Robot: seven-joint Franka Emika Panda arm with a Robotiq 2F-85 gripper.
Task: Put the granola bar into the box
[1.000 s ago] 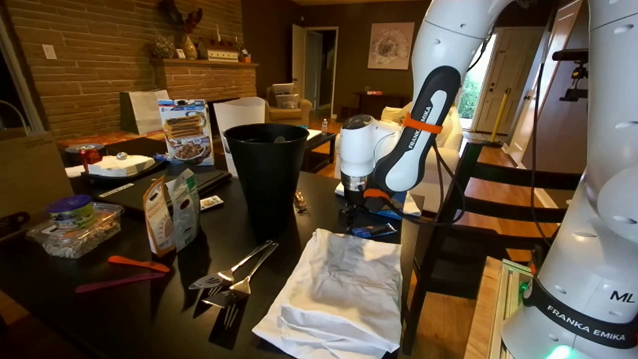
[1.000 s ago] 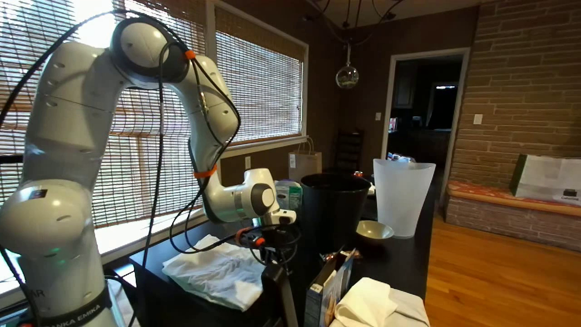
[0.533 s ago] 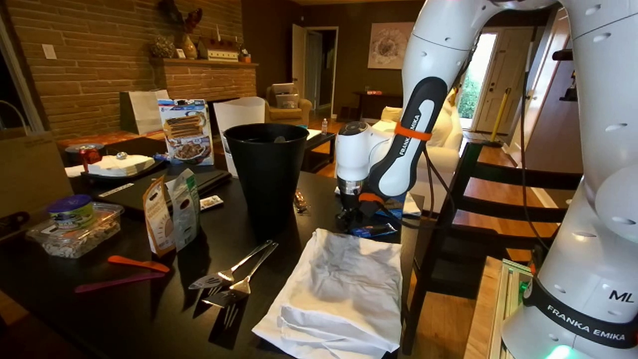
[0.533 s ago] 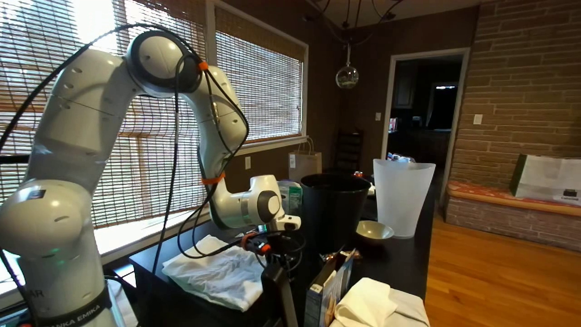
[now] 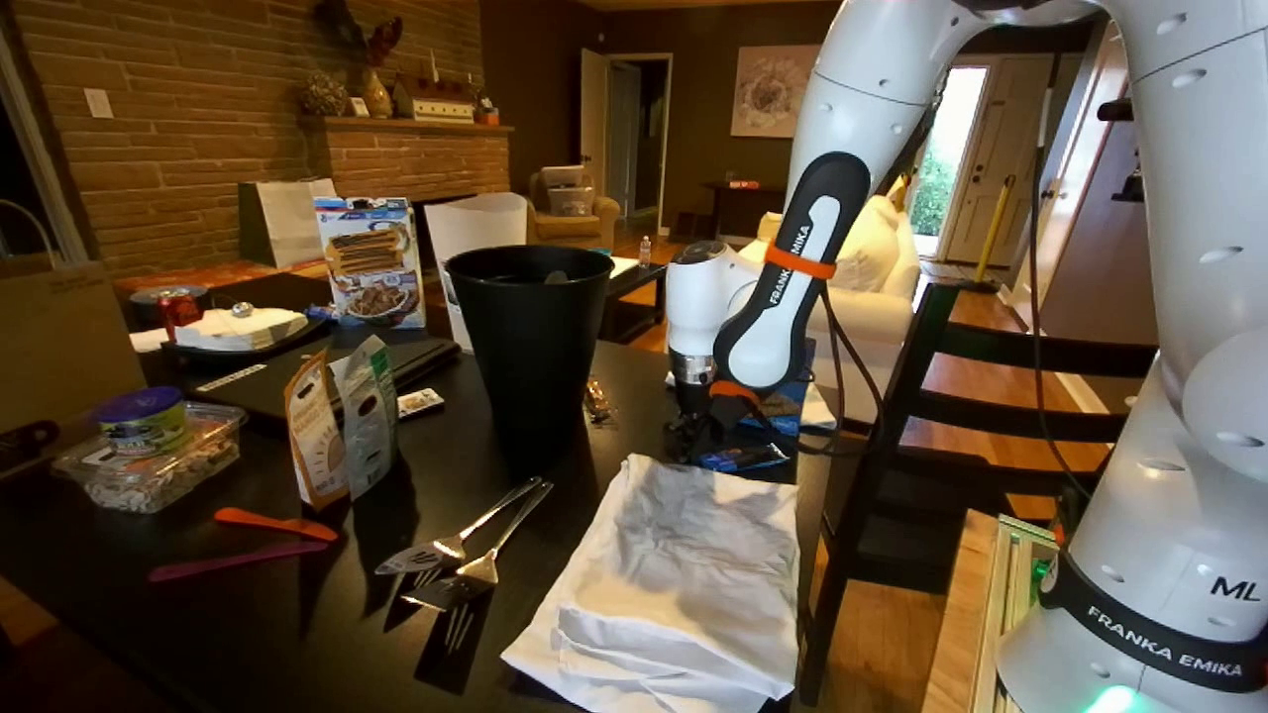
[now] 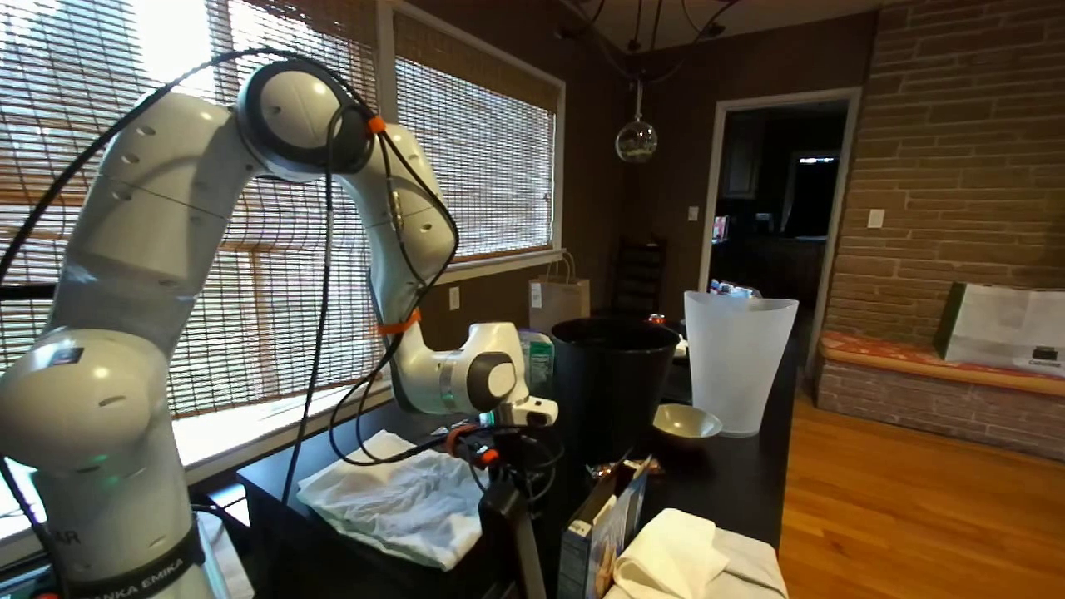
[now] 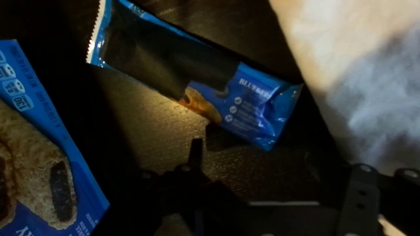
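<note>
Table (image 5: pixel 327 634): dark, finely pebbled where I see light fall on it in the wrist view. My arm (image 5: pixel 783 307): smooth white shells, black trim and orange straps, bent down over the table. Bin (image 5: pixel 530 366): tall, upright, black, tapering toward its base. Cloth (image 5: pixel 684 584): white, folded flat, much creased. Box (image 7: pixel 39 141): bright-blue carton printed with filled pastries and white lettering; I have only part of it, at one edge of the wrist view. Gripper (image 7: pixel 272 157): black and jointed, low over the table, its fingers standing apart.

Granola bar (image 7: pixel 193 73): flat and oblong, in a glossy blue wrapper with a sawtooth crimp at one end and, toward the other, white lettering and a printed piece of pastry. Much of its face is dark; I cannot tell whether this is shadow or print. It lies on the table outside the box, between box and cloth, one end just beside the cloth's edge.

In an exterior view my arm stands in front of the box (image 5: pixel 783 416) and hides part of it. A shiny packet (image 5: pixel 598 404) lies near the base of the bin.
</note>
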